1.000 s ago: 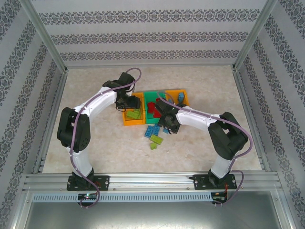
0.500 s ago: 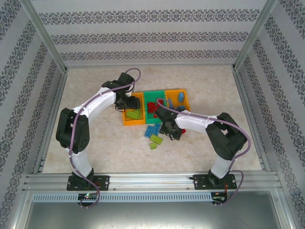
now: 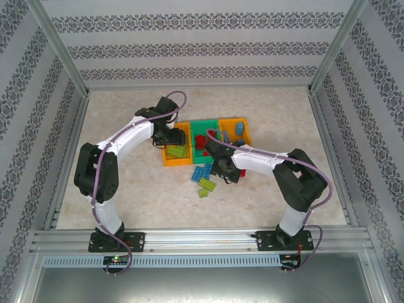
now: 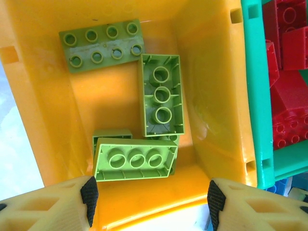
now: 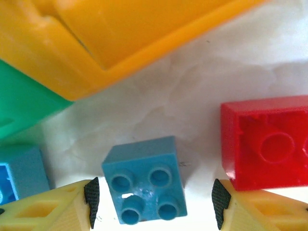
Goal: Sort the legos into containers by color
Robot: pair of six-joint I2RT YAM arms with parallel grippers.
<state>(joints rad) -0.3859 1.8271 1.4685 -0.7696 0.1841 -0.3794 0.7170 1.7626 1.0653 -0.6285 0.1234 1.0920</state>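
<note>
Three bins abut in a row. The left orange bin [image 4: 211, 96] holds lime green bricks [image 4: 162, 94], two of them underside up. The green bin [image 4: 251, 86] holds red bricks [image 4: 288, 96]. The right orange bin [image 3: 233, 120] apparently holds blue bricks [image 3: 240, 129]. Loose nearby lie a blue square brick [image 5: 144, 185], studs up, and a red brick [image 5: 264, 144], underside up.

A pale marbled tabletop [image 3: 139, 189] sits inside an aluminium frame [image 3: 189, 238], walled by patterned panels [image 3: 202, 44].

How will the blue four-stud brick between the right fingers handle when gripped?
Likely rigid: the blue brick looks like hard moulded plastic with flat sides. Glossy, so possibly slippery in the right gripper. Flat on the table, studs up, it probably slides, not rolls.
</note>
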